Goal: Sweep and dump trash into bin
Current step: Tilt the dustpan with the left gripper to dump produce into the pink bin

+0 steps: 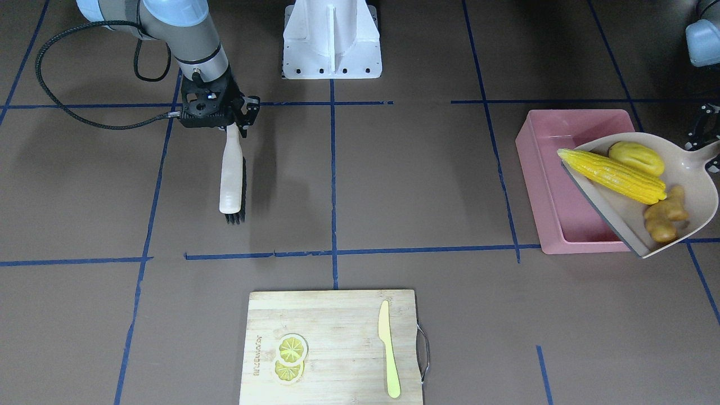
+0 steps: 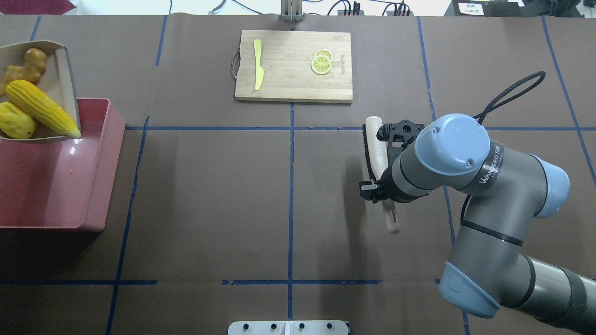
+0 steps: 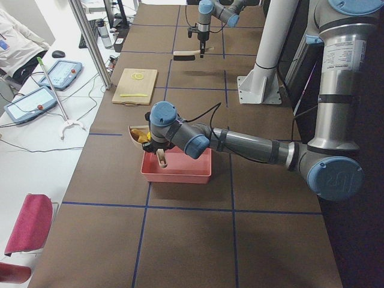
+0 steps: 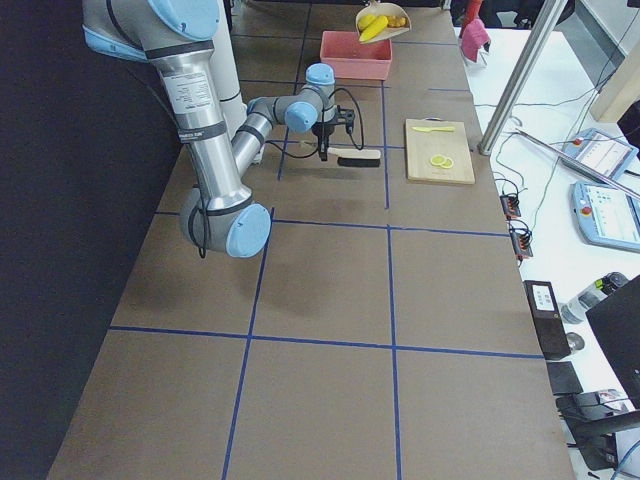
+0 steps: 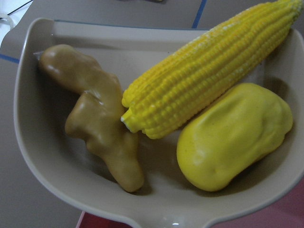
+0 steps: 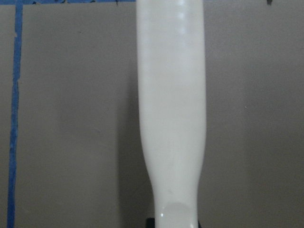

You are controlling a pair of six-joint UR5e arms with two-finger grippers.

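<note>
The beige dustpan (image 1: 697,191) hangs tilted over the right side of the pink bin (image 1: 554,185). In it lie the yellow corn cob (image 1: 613,175), the yellow potato-like piece (image 1: 637,158) and the tan ginger root (image 1: 665,216); the corn's tip pokes over the pan's lip. The left wrist view shows the corn (image 5: 209,71), potato (image 5: 235,137) and ginger (image 5: 102,118) close up. My left gripper (image 1: 706,143) is shut on the dustpan's handle at the view's edge. My right gripper (image 1: 232,128) is shut on the handle of a white brush (image 1: 232,180) held low over the table, far from the bin.
A wooden cutting board (image 1: 337,315) at the table's operator side holds two lemon slices (image 1: 291,357) and a pale yellow plastic knife (image 1: 388,349). The robot's white base (image 1: 332,39) stands at the opposite edge. Blue tape lines cross the brown table.
</note>
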